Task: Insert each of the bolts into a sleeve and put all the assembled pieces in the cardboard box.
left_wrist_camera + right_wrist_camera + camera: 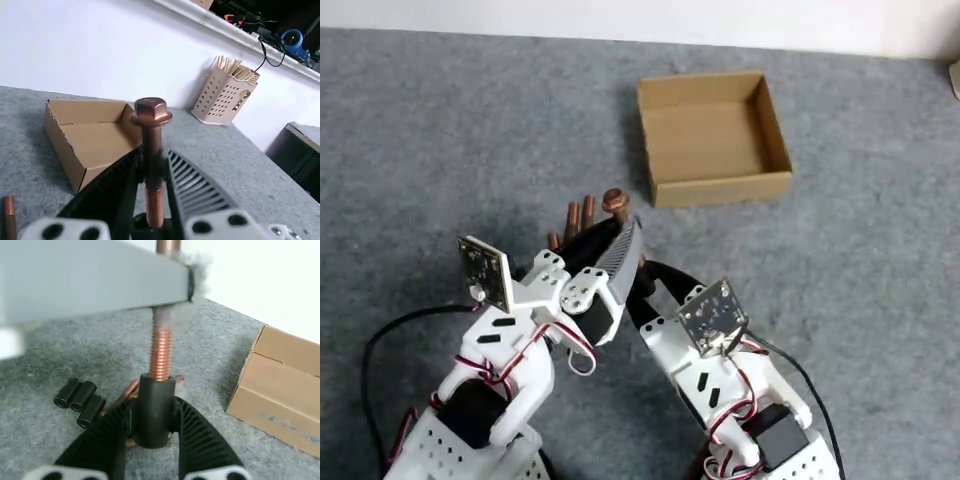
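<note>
My left gripper (152, 159) is shut on a copper bolt (151, 125), which it holds upright with the hex head on top. In the high view this bolt's head (615, 201) shows just left of the cardboard box's front left corner. My right gripper (155, 412) is shut on a black sleeve (156, 407) held upright. The bolt's threaded end (161, 354) stands in the sleeve's top opening. In the high view the right gripper (645, 283) lies beside the left one. The box is open and holds nothing.
Three black sleeves (80, 399) lie side by side on the grey mat. Loose copper bolts (579, 215) lie beside the grippers. A perforated holder with sticks (224, 95) stands by the wall, far from the box (85, 135).
</note>
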